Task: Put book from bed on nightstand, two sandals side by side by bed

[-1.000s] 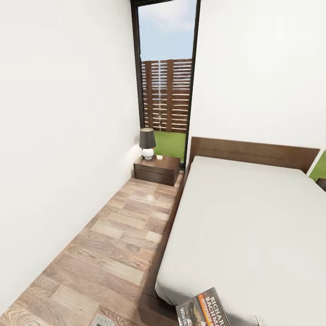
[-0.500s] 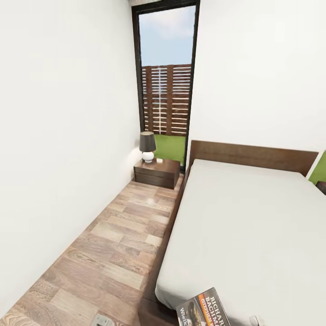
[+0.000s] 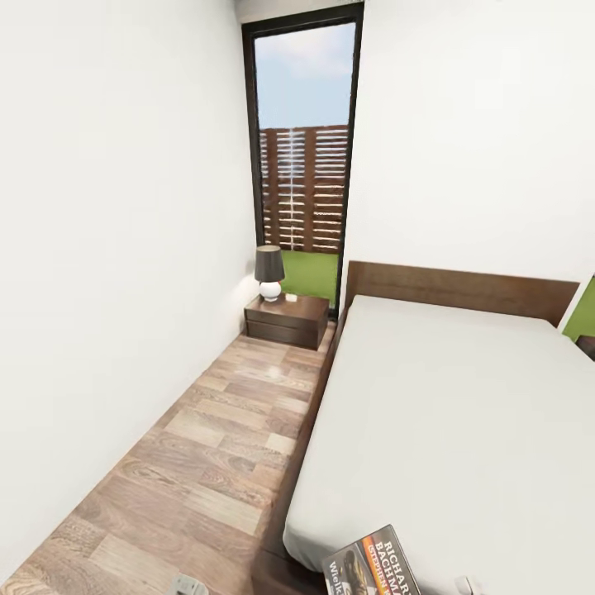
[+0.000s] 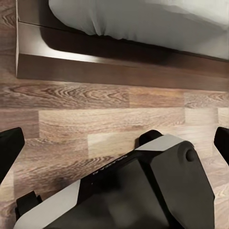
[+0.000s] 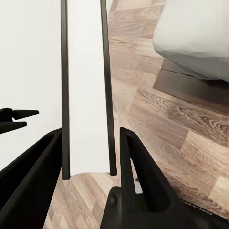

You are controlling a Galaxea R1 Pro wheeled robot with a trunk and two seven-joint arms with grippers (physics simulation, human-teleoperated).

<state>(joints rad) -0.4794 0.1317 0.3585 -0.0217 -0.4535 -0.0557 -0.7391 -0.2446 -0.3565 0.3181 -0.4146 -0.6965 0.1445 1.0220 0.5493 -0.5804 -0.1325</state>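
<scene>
Bedroom plank floor [image 3: 207, 463], book [image 3: 372, 564] held in the right gripper, left gripper [image 4: 114, 143] fingers apart, right gripper [image 5: 90, 148] fingers apart.

Setting: home bedroom. Evidence: large bed [image 3: 463, 413] with plain light-grey mattress and dark wooden headboard, occupying the head view from 2 to 5 o'clock. Low dark two-drawer nightstand [image 3: 287, 321] at 12 o'clock beside the headboard, carrying a small table lamp [image 3: 268, 273]. White walls, wood-plank floor [image 3: 198, 471]. Tall black-framed window [image 3: 303, 157] behind the nightstand shows slatted fence, grass, sky.
</scene>
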